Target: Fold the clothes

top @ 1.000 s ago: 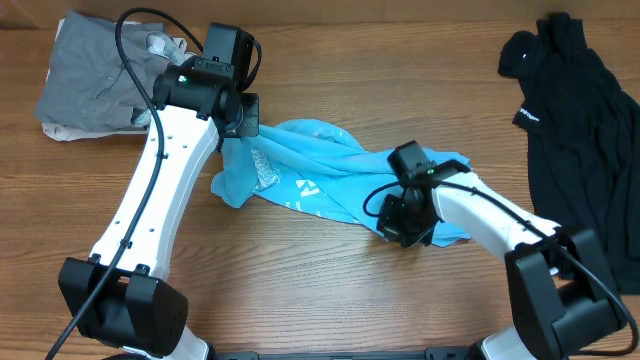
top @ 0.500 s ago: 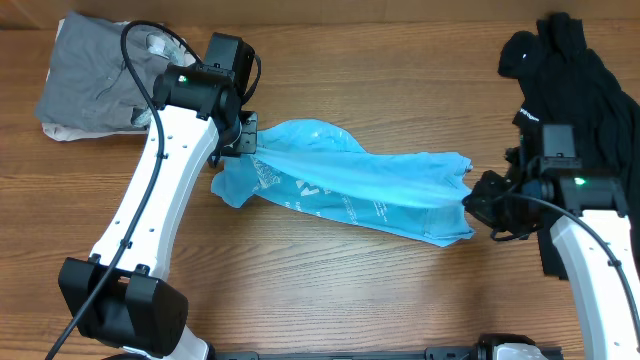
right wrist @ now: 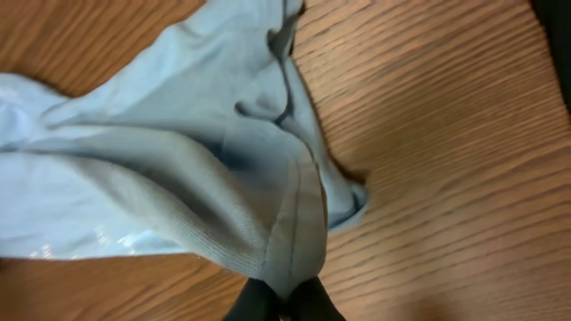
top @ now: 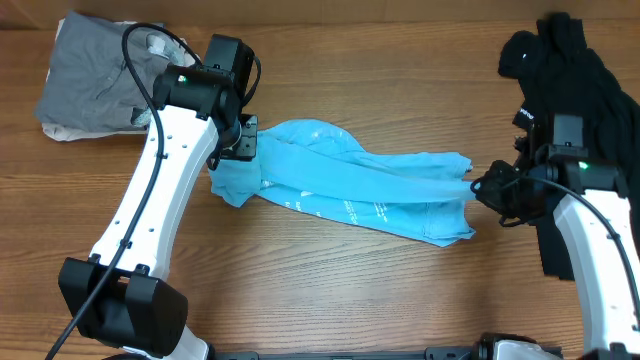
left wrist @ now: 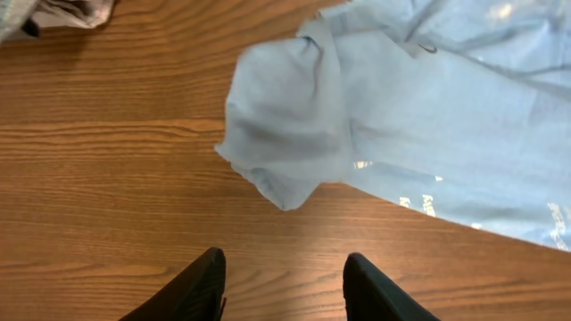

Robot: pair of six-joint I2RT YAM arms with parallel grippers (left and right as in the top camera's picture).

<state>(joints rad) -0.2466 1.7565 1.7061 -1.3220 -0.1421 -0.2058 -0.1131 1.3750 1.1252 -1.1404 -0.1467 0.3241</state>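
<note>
A light blue shirt (top: 350, 185) lies stretched across the middle of the table. It also shows in the left wrist view (left wrist: 401, 107) and the right wrist view (right wrist: 161, 169). My right gripper (top: 492, 190) is shut on the shirt's ribbed hem (right wrist: 290, 259) and holds it pulled out to the right. My left gripper (top: 243, 140) is open and empty (left wrist: 284, 267) high above the bare wood at the shirt's left end, where a sleeve (left wrist: 285, 134) lies bunched.
A grey garment (top: 95, 75) lies in a pile at the back left. A black garment (top: 580, 110) lies heaped at the right edge, under my right arm.
My right gripper has pulled the shirt's end far to the right, stretching the shirt out. My left gripper has stayed near the shirt's left end.
</note>
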